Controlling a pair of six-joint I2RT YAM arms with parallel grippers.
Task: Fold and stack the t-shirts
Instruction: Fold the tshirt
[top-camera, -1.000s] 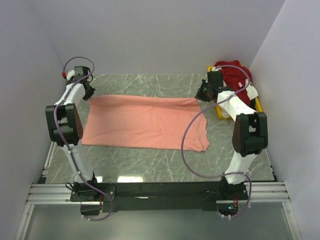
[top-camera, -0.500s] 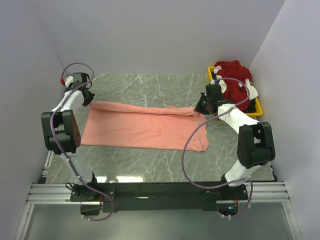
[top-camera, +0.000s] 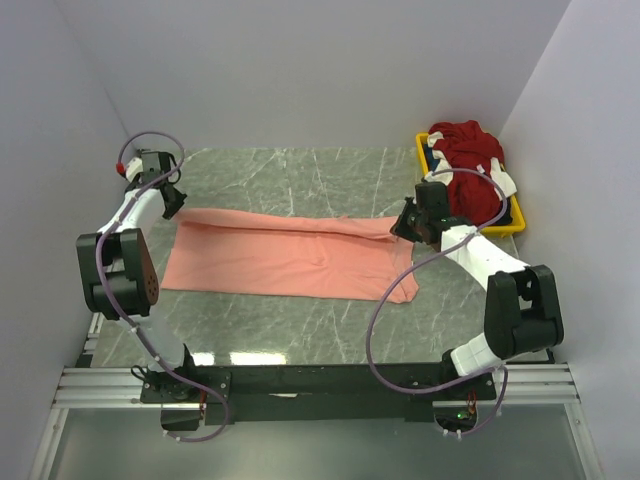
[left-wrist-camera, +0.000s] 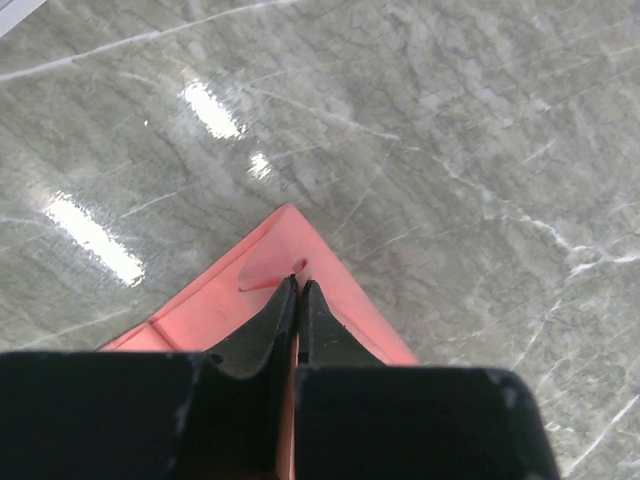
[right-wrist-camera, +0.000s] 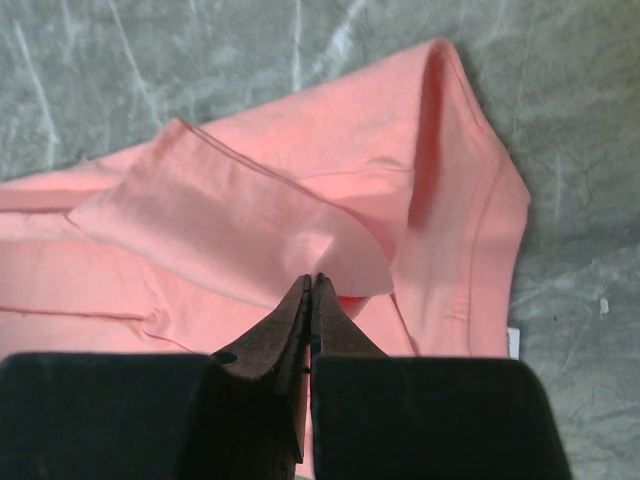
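Note:
A salmon-pink t-shirt (top-camera: 285, 255) lies spread across the marble table, its far edge folded towards me. My left gripper (top-camera: 172, 205) is shut on its far left corner (left-wrist-camera: 290, 250), low over the table. My right gripper (top-camera: 405, 226) is shut on the far right corner flap (right-wrist-camera: 300, 235), held over the shirt's sleeve (right-wrist-camera: 470, 230). A dark red t-shirt with white parts (top-camera: 465, 150) lies heaped in a yellow tray (top-camera: 515, 222) at the back right. Dark blue-black cloth is barely visible under it.
The yellow tray stands against the right wall, close behind my right arm. White walls close in on the table at left, back and right. Bare marble (top-camera: 300, 170) shows beyond the pink shirt and in front of it (top-camera: 300, 325).
Both grippers have moved towards me, each still holding its corner, carrying the pink shirt's far edge over itself. The shirt now looks narrower front to back.

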